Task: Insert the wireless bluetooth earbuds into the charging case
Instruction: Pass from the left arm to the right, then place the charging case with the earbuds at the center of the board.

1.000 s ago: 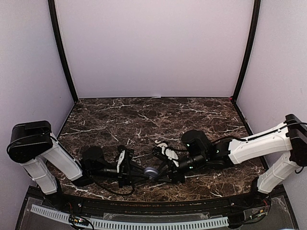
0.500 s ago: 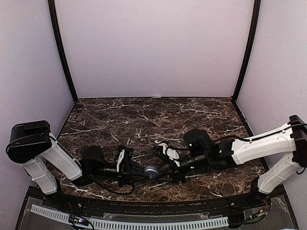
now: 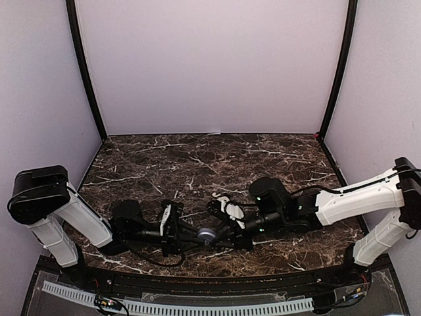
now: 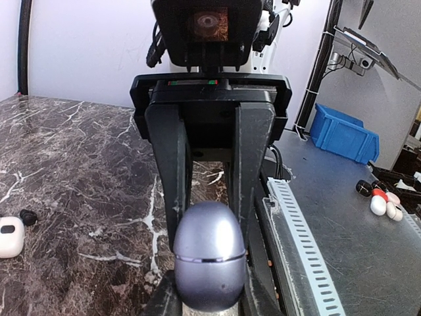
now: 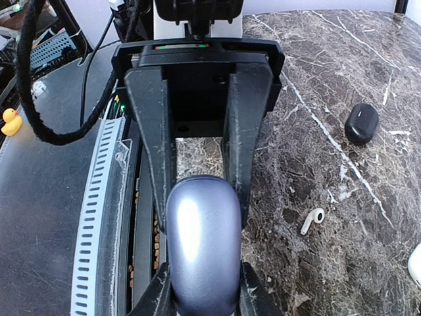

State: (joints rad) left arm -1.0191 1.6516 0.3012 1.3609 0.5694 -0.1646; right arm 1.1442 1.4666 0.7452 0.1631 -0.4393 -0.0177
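Left gripper clamped narrow on one end of the closed lavender oval plastic charging case; right gripper pinching the opposite end, at the near edge of the dark marble tabletop; white stemmed earbud lies loose on the marble, outside any case, near a black oval case; small dark earbud just beside a white case.

I can read no words, numbers or brand marks in any view. The lilac case I hold shows a plain shell, and the blue bin beside the bench looks unmarked too.
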